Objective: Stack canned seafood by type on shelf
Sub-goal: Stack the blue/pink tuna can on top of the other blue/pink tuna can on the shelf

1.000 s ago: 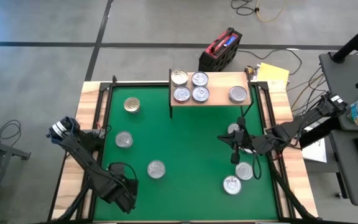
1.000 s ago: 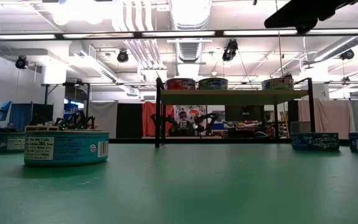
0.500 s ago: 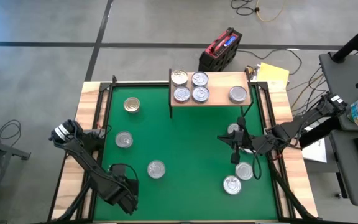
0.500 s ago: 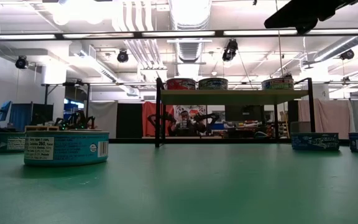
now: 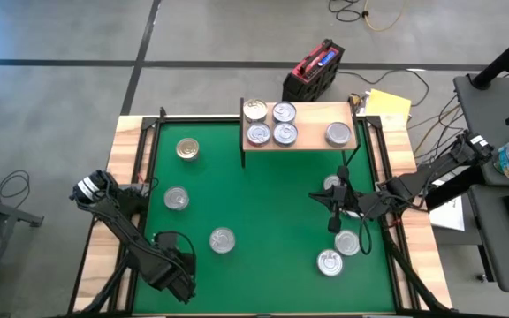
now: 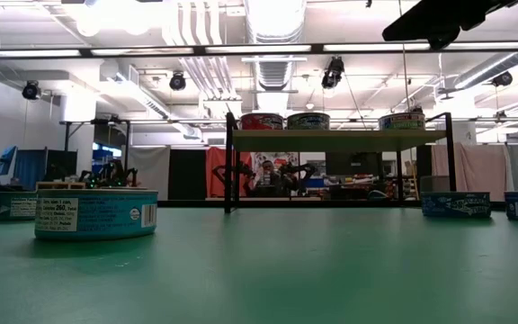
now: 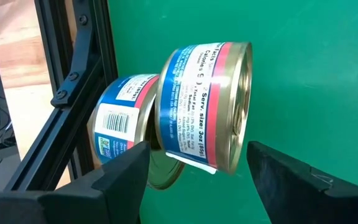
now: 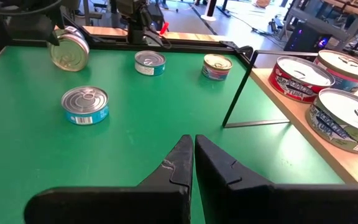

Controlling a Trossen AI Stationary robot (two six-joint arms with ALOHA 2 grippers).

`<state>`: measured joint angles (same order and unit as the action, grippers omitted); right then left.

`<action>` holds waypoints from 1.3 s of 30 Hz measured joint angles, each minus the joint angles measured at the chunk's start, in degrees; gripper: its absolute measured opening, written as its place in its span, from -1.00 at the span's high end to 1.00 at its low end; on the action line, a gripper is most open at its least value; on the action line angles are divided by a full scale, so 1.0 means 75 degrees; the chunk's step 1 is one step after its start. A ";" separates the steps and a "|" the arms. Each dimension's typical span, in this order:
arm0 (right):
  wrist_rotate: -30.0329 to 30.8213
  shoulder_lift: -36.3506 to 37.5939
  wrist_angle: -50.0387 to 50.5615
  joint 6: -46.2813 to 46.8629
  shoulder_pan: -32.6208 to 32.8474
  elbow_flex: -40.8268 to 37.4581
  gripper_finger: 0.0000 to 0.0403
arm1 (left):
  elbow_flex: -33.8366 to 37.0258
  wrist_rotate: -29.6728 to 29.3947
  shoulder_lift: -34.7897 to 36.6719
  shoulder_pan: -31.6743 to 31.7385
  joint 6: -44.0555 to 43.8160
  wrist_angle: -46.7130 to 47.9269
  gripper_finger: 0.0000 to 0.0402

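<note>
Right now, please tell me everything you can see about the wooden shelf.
The shelf is a small light-wood board on thin black legs, standing at the far edge of the green mat. Five cans rest on it: four grouped at its left end, touching, and one alone at the right. No gripper touches it.

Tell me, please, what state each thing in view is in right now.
left gripper: part open around the red-and-blue-labelled can, which is tilted above the green mat; a second can is close behind it.
right gripper: shut, empty, above the mat.
shelf: standing, five cans upright on it in one layer.
loose cans: seven upright on the mat.
</note>
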<state>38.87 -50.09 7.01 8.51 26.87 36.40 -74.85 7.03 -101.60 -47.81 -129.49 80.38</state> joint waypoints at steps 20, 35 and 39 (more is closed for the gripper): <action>0.0001 0.0000 0.0000 0.0003 0.0001 -0.0013 0.95 | 0.0086 0.0003 0.0000 0.0000 -0.0004 -0.0175 -0.27; 0.0003 0.0000 0.0000 0.0003 -0.0001 -0.0015 0.95 | 0.0100 -0.0003 -0.0048 0.0000 -0.0009 -0.0163 -0.27; 0.0003 0.0000 0.0000 0.0003 -0.0001 -0.0015 0.95 | 0.0108 -0.0003 -0.0108 0.0002 -0.0009 -0.0162 -0.26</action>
<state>38.89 -50.09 7.01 8.54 26.86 36.29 -74.04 7.01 -102.41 -47.80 -129.56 79.16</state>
